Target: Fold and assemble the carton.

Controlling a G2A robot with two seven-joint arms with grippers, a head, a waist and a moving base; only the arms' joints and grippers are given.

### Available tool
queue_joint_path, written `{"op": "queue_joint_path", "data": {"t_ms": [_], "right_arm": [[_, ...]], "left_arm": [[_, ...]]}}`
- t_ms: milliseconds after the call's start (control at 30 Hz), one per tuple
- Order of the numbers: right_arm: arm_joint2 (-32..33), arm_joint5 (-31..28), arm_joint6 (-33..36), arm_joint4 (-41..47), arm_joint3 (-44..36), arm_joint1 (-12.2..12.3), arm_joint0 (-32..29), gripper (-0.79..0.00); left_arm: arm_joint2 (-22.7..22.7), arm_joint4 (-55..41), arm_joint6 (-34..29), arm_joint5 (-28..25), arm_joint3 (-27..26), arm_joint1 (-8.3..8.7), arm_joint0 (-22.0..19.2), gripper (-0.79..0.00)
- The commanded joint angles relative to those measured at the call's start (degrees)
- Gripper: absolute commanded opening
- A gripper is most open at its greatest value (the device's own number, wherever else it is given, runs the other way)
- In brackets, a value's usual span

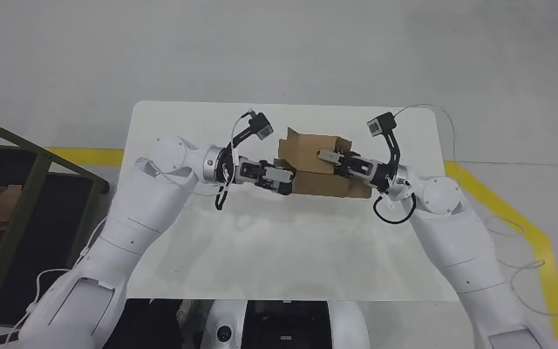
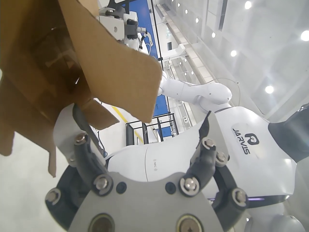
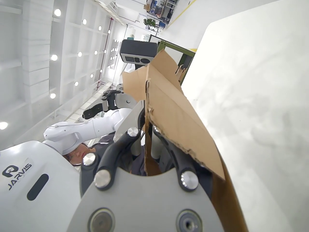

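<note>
A brown corrugated carton (image 1: pixel 314 159) is seen over the rear middle of the white counter (image 1: pixel 305 253), between the two arms. It is partly erected, with its flaps standing out loose. Its underside is held clear of the counter.

The right gripper (image 1: pixel 333 158) is laid across the top of the carton from the right side. In the right wrist view, the right gripper (image 3: pixel 147 126) is clenched on the carton (image 3: pixel 169 102). A torn edge of one upright panel is pinched between the two fingers (image 3: pixel 138 121), and the panel runs away from the wrist alongside the counter (image 3: pixel 253 85).

The left gripper (image 1: pixel 281 177) is placed at the carton's left end, low against its side. In the left wrist view, the left gripper (image 2: pixel 142 119) is released and its fingers (image 2: pixel 206 126) are spread wide. The open interior of the carton (image 2: pixel 48 49) is seen from this side, and one large flap is angled out over the gap between the fingers. The other finger lies just under a small lower flap, and nothing is gripped.

A yellow floor line (image 1: pixel 87 157) is seen beyond the counter's left edge, and a dark green rack (image 1: pixel 35 174) stands beside it.
</note>
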Motion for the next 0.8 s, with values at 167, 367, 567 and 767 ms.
{"op": "queue_joint_path", "data": {"t_ms": [167, 367, 567, 767], "right_arm": [[0.6, -0.1, -0.7, -0.2, 0.1, 0.0, -0.5, -0.785], [0.7, -0.1, -2.2, -1.1, 0.0, -0.1, -0.7, -0.785], [0.9, 0.1, -3.9, -1.8, -0.7, -0.2, -1.1, -0.785], [1.1, 0.3, -4.6, -1.7, -2.6, -0.2, -1.9, -0.785]], "left_arm": [[-1.1, -0.2, -0.2, 0.4, -1.5, 0.32, 1.1, 0.000], [-1.0, -1.4, -1.3, 0.8, -2.6, 0.31, 1.4, 0.000], [0.7, -2.1, -2.1, 1.1, -2.5, -0.15, 0.5, 0.000], [2.6, -1.9, -1.4, 1.1, -0.2, -0.79, -0.9, 0.000]]}}
